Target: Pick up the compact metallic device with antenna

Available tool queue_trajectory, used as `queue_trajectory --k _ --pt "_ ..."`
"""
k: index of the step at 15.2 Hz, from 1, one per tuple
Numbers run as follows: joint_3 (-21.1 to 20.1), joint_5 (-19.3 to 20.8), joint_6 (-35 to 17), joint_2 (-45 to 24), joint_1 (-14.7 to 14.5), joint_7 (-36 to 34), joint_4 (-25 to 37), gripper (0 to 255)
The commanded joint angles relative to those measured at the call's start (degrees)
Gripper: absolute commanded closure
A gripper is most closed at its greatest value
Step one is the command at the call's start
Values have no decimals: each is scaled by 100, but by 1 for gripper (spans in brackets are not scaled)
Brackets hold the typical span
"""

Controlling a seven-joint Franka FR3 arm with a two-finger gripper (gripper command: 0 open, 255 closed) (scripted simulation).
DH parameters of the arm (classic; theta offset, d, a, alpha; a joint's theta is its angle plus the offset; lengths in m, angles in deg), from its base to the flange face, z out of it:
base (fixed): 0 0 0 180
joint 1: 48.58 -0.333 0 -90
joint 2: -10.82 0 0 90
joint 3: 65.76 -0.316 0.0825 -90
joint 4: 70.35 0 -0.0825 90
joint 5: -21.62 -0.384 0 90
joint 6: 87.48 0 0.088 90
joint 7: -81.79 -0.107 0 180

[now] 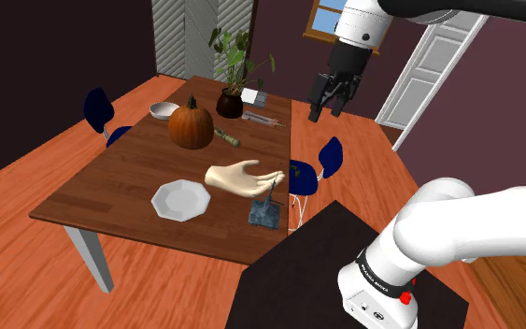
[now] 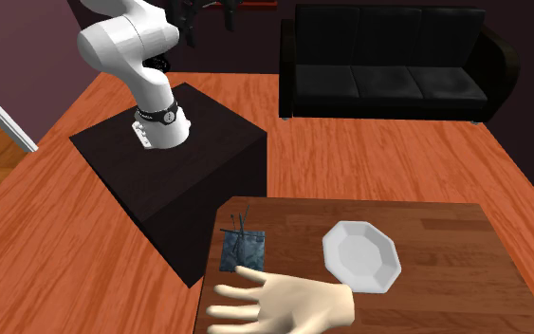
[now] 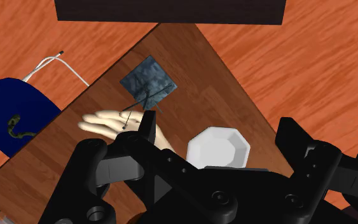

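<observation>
beside device (image 1: 263, 213): model hand (image 1: 237, 178), plate (image 1: 180, 199)

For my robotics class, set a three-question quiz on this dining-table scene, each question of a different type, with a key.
1. True or false: the gripper is clasping the device with antenna.
2. What lies right beside the device? A) pumpkin B) model hand C) bowl
3. Fill in: the chairs at the table are ___.
Key: 1 false, it hangs open, high above the table. 2 B. 3 blue.
</observation>
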Motion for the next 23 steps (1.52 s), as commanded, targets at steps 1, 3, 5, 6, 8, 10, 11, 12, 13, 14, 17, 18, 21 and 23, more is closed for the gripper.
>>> queue_trajectory --k 1,3,5,6,8,10,11,12,13,14,17,18,21,23 --pt "0 0 0 0 0 0 0 0" --pt "112 65 -390 55 -22 272 -410 0" --pt "229 133 -794 68 -37 543 -793 0" --pt "289 167 -1003 57 -41 680 -974 0" --pt "414 237 -1436 -2 -45 955 -1313 0" --pt "547 310 -1892 -116 -46 1232 -1619 0" --pt "615 345 -2130 -196 -45 1372 -1760 0" --pt "687 382 -2374 -292 -46 1512 -1891 0" --pt "760 416 -2625 -405 -45 1654 -2012 0" --pt "836 451 -2883 -534 -47 1797 -2123 0" --pt "1071 531 -3695 -1031 -57 2244 -2389 0" --pt "1153 547 -3977 -1232 -66 2400 -2454 0" --pt "1427 546 -4846 -1937 -143 2896 -2572 0" --pt "1631 465 -5428 -2480 -246 3277 -2584 0"
